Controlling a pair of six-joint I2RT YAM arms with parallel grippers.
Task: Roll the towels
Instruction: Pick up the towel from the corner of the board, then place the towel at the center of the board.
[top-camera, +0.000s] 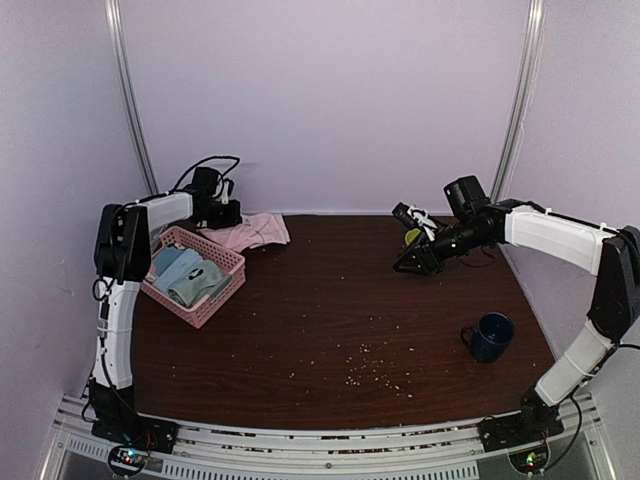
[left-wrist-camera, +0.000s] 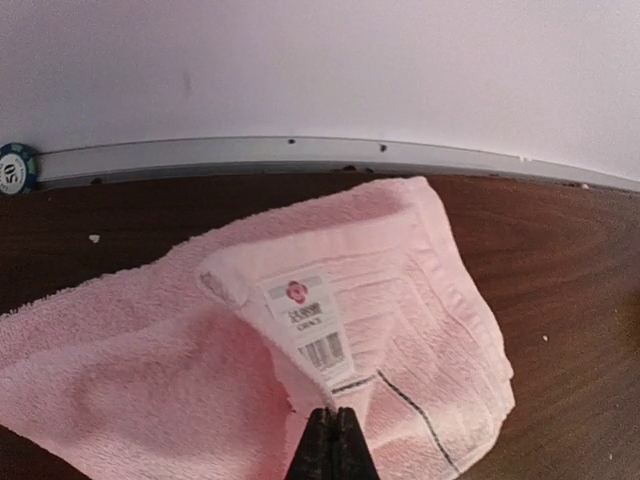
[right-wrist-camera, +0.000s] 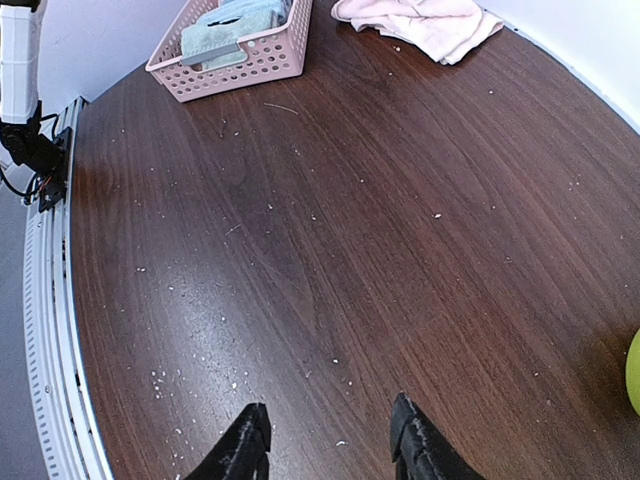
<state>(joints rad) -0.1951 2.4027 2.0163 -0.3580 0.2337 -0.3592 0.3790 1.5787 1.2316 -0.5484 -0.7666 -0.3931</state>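
Observation:
The pale pink towel (top-camera: 255, 232) lies crumpled at the back left of the table, next to the basket. In the left wrist view the pink towel (left-wrist-camera: 400, 290) shows a white label, and a fold rises to my left gripper (left-wrist-camera: 333, 415), which is shut on the cloth just below that label. From above, the left gripper (top-camera: 224, 213) sits at the towel's left end. A sage green towel (top-camera: 203, 281) lies in the pink basket (top-camera: 215, 310). My right gripper (top-camera: 403, 267) hovers open at the back right, far from both; its fingers (right-wrist-camera: 245, 440) have only bare table between them.
The basket (right-wrist-camera: 250, 70) also holds blue-grey towels (top-camera: 175, 262). A dark blue mug (top-camera: 490, 337) stands at the front right. A yellow-green ball (right-wrist-camera: 634, 372) lies by the right arm. A round chip (left-wrist-camera: 15, 167) sits at the back wall. Crumbs dot the table.

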